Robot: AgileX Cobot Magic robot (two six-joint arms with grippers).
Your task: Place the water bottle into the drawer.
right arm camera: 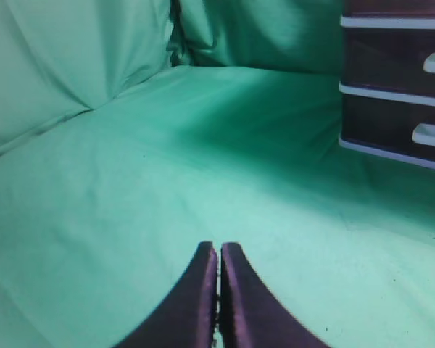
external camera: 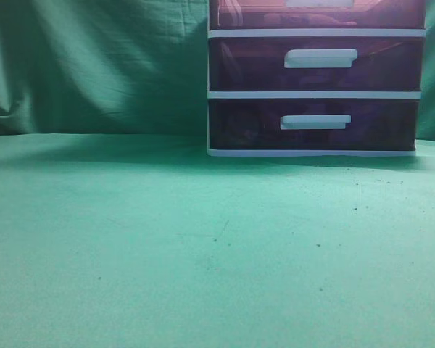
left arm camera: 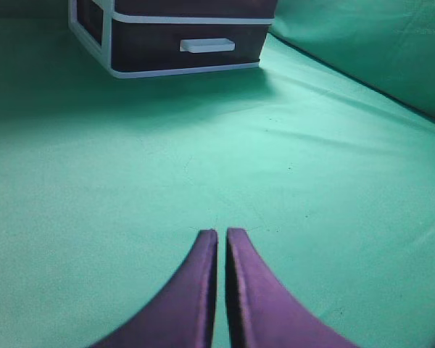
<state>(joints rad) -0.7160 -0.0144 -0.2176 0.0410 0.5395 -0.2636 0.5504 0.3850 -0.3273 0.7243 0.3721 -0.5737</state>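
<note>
Exterior view: a white-framed drawer unit (external camera: 315,94) stands at the back right of a green cloth (external camera: 167,239), against a green backdrop (external camera: 94,65). Its top tier, the reddish drawer (external camera: 239,14), is cut off by the upper edge of the frame, with only the lower part of its front and a bit of its white handle (external camera: 319,3) showing; it sits flush with the frame. Some pale shape shows dimly through its front (too vague to name). Below it are two darker drawers, the middle one (external camera: 239,65) and the bottom one (external camera: 239,125), each flush with the frame and each with a white bar handle. No arm or gripper appears here, and no bottle shows in any view.

Left wrist view: the left gripper (left arm camera: 222,235) hangs over bare cloth, its two purple fingers (left arm camera: 250,290) side by side with only a thin slit between them at the tips, holding nothing. The unit lies well ahead at the top of the frame, only its bottom drawer and part of the next in sight.

Right wrist view: the right gripper (right arm camera: 218,248) likewise hangs over bare cloth, its dark fingers (right arm camera: 243,304) pressed nearly together and empty. The unit stands at the right edge, two dark drawers visible with their handles partly cut off.
</note>
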